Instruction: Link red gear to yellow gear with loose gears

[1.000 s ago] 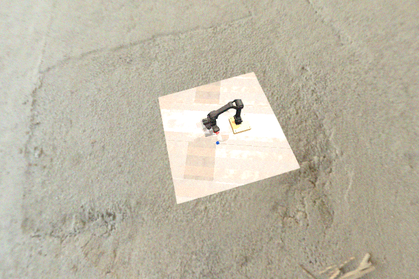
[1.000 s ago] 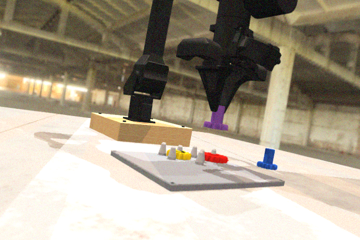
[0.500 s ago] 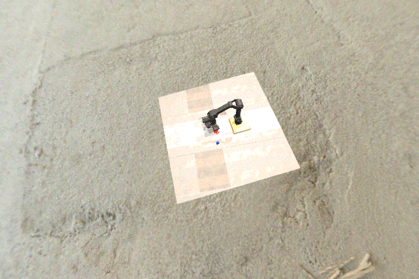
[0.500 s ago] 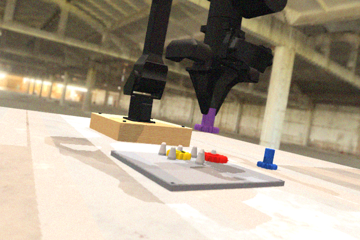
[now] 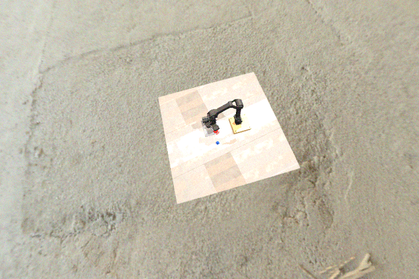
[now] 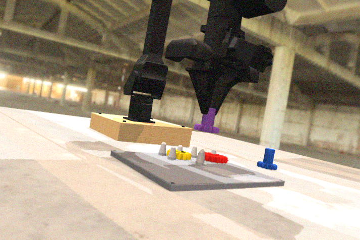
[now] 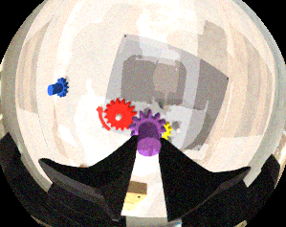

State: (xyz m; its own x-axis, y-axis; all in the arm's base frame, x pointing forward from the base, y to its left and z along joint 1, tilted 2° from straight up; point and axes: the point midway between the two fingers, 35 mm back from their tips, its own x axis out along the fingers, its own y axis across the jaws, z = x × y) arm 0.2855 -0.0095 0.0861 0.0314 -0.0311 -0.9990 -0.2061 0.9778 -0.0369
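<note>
My gripper (image 6: 210, 111) (image 7: 149, 143) is shut on the stem of a purple gear (image 6: 207, 128) (image 7: 148, 124) and holds it upright, well above the grey board (image 6: 146, 166) (image 7: 209, 104). The red gear (image 6: 216, 158) (image 7: 120, 114) (image 5: 215, 132) and the yellow gear (image 6: 183, 155) (image 7: 167, 130) sit low on the board with several bare grey pegs near them. In the wrist view the purple gear partly covers the yellow gear and the space between the two. A loose blue gear (image 6: 267, 159) (image 7: 61, 87) (image 5: 217, 142) stands upright on the table, off the board.
The wooden base block (image 6: 155, 134) (image 5: 242, 130) of the arm stands behind the board in the exterior view. Short tapered pegs, such as the near one (image 6: 200, 157), rise from the board. The red arrow (image 7: 102, 118) lies beside the red gear.
</note>
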